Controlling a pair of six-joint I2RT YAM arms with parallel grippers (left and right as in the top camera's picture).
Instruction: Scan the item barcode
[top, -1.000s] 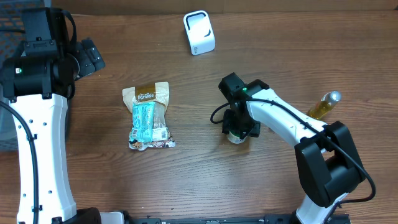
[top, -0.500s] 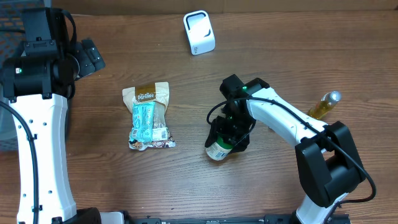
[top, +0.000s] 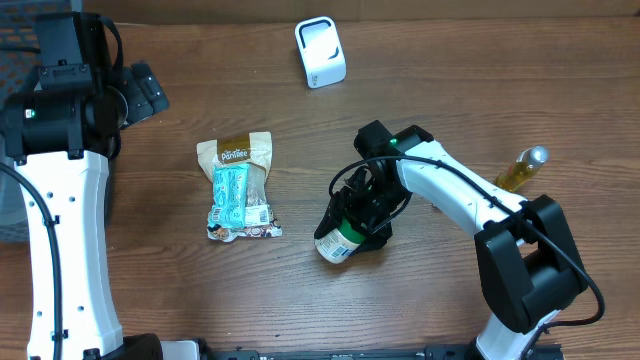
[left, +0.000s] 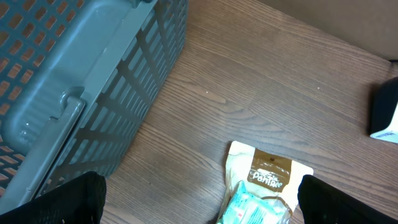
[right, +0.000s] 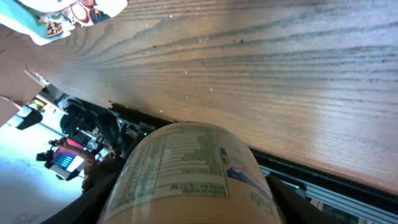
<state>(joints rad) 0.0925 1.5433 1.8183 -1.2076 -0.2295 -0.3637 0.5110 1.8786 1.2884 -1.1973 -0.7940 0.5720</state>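
The item, a round container (top: 336, 241) with a white and green label, hangs tilted above the wooden table, its base pointing to the lower left. My right gripper (top: 362, 214) is shut on its sides. In the right wrist view the container (right: 186, 171) fills the space between the dark fingers, its printed nutrition table facing the camera. A white barcode scanner (top: 320, 52) stands at the far edge of the table. My left gripper (top: 146, 92) hovers open at the far left, holding nothing, its fingers (left: 74, 199) apart over bare wood.
A brown and white snack pouch (top: 240, 186) with a teal packet on it lies left of centre, also under the left wrist (left: 266, 180). A yellow bottle (top: 522, 168) stands at the right. A grey slatted basket (left: 74, 81) sits at the far left.
My right gripper has tipped the container from upright to tilted and carried it toward the lower left. The left arm has not moved.
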